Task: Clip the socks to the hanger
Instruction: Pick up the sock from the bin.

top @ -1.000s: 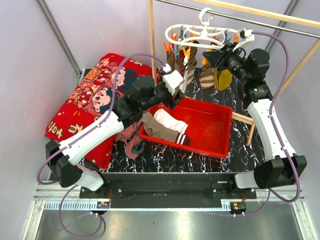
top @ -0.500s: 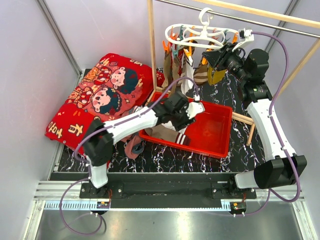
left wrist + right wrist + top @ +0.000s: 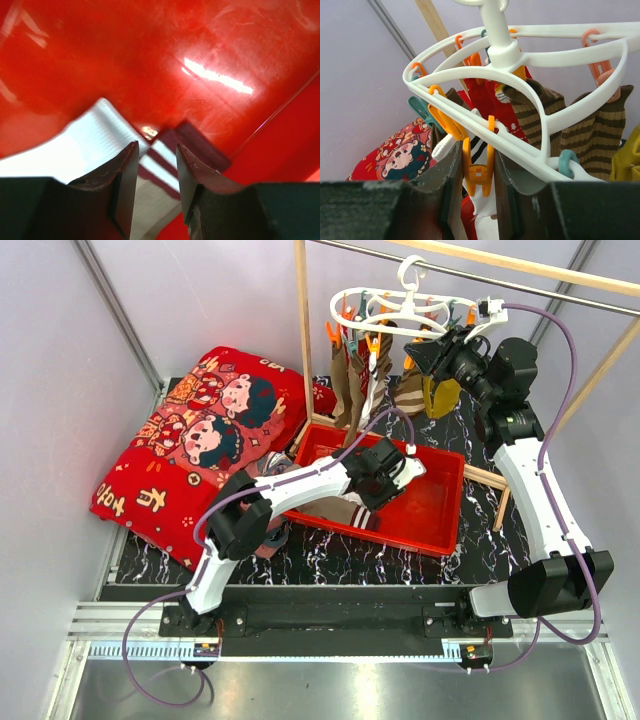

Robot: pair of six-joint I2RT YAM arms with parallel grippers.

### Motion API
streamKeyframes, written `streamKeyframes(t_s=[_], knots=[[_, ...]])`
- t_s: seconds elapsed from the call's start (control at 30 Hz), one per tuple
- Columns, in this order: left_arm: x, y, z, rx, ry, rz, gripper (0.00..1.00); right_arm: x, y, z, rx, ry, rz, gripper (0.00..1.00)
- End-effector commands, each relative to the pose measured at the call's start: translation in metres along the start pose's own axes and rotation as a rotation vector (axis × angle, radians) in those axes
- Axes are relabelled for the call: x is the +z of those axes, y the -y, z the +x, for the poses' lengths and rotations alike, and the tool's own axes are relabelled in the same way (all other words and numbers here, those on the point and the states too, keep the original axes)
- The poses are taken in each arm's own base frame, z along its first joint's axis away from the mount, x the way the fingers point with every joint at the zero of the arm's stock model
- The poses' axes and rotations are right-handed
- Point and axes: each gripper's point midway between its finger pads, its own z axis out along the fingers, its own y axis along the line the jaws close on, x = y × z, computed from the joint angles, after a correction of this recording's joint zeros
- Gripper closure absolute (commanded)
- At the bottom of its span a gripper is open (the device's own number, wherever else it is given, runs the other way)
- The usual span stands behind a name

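The left gripper (image 3: 156, 147) is down inside the glossy red plastic tray (image 3: 432, 518), fingers slightly apart and hanging just above two socks lying on the tray floor. A taupe sock with a dark-and-white striped cuff (image 3: 161, 169) lies directly in the gap between them, untouched by either finger as far as the wrist view shows, and a white ribbed sock (image 3: 92, 140) lies just beside it, partly under the left-hand finger. The right gripper (image 3: 477, 150) is raised at the white plastic oval ring hanger (image 3: 560, 59), which hangs by its hook above the far edge of the tray. Its fingers are pressed in on a small orange clip peg (image 3: 476, 174) on the near rim. Several brown striped socks (image 3: 597, 135) already hang from other pegs. A red cartoon-print cushion (image 3: 190, 435) lies well to the left.
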Motion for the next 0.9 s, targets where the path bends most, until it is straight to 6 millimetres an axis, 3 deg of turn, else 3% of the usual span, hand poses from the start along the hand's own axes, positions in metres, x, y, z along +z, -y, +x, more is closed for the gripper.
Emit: streamKeyframes(t_s=[0.0, 0.43, 0.67, 0.87], knots=[[0.001, -0.002, -0.006, -0.117, -0.004, -0.062, 0.62, -0.005, -0.007, 0.002, -0.004, -0.011, -0.008, 1.00], [0.026, -0.027, 0.015, -0.155, -0.085, -0.213, 0.62, -0.007, -0.004, 0.008, -0.005, -0.033, 0.008, 1.00], [0.042, -0.031, 0.018, -0.155, -0.101, -0.223, 0.57, -0.008, -0.003, 0.011, 0.000, -0.039, 0.011, 1.00], [0.051, -0.033, 0.032, -0.156, -0.139, -0.235, 0.58, -0.008, -0.003, 0.010, -0.007, -0.037, 0.013, 1.00]])
